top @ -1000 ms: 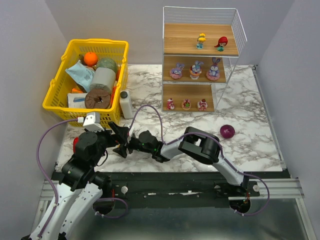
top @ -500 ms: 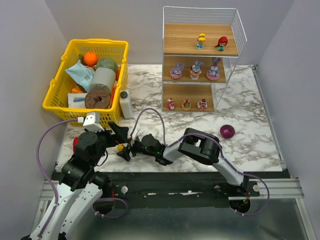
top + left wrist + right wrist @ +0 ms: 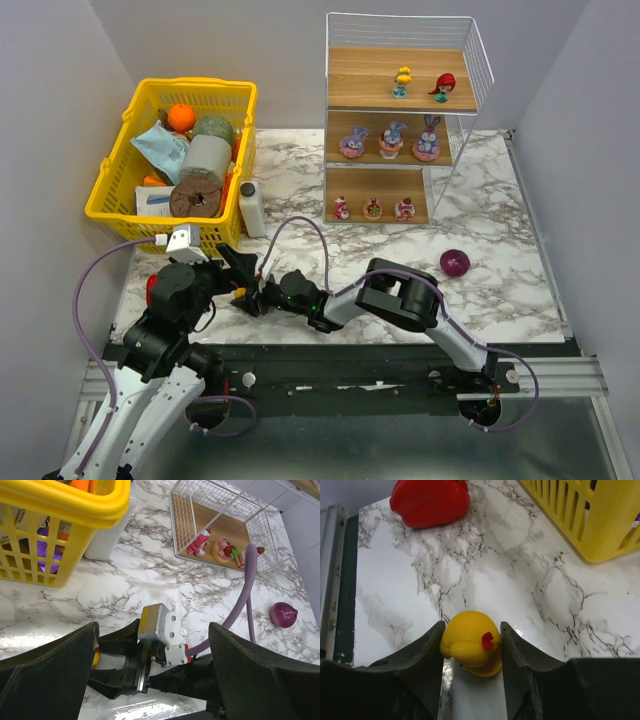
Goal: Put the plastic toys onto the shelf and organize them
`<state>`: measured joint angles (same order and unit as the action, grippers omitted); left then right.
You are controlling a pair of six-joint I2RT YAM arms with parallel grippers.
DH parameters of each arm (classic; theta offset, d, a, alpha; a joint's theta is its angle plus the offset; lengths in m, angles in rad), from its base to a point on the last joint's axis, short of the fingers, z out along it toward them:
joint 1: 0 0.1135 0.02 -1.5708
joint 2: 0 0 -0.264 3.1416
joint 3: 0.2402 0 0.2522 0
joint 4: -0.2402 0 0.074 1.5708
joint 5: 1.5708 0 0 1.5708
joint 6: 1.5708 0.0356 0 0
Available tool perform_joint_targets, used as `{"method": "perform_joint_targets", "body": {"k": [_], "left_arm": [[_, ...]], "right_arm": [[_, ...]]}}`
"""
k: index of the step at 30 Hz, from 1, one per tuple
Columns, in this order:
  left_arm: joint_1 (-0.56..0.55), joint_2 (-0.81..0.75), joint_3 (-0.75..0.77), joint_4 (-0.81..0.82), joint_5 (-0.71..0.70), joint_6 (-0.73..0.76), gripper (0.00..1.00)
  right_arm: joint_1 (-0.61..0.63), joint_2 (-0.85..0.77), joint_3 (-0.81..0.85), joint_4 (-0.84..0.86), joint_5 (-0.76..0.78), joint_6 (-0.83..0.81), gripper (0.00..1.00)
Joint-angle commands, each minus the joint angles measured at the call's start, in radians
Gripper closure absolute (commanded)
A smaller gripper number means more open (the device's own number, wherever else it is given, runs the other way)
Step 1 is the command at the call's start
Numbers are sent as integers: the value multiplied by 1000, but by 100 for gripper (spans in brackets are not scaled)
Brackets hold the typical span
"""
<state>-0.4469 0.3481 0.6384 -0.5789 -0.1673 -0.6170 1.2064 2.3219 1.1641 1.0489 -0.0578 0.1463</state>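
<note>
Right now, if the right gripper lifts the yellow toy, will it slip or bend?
The yellow toy looks like hard moulded plastic, so probably stiff. Its rounded, glossy top may slip between the fingers. It is small beside them, so likely light.

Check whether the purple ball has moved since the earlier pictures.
No. The purple ball keeps its spot, off the lower right corner of the shelf.
</note>
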Motion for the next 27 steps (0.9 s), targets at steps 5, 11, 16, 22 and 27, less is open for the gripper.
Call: {"method": "perform_joint_targets", "body": {"k": [5,11,16,22,27], "left_arm": [[1,-9,0,-15,-31,8,1],[1,-41,1,-29,-78,-4,1],[-1,-49,0,-30,-81,-6,1],[-1,-73,4,-38,-112,-9,1],[-1,-84,-2,-29,-95,-6,1]], "right_arm": [[10,-64,-7,-47,171,62,84],[10,-289,-29,-300,415,93,97],[7,-482,48,-694,605,61,97],[-47,-680,190,-1044,745,67,96],[-99,-786,317,-1211,820,6,94]]}}
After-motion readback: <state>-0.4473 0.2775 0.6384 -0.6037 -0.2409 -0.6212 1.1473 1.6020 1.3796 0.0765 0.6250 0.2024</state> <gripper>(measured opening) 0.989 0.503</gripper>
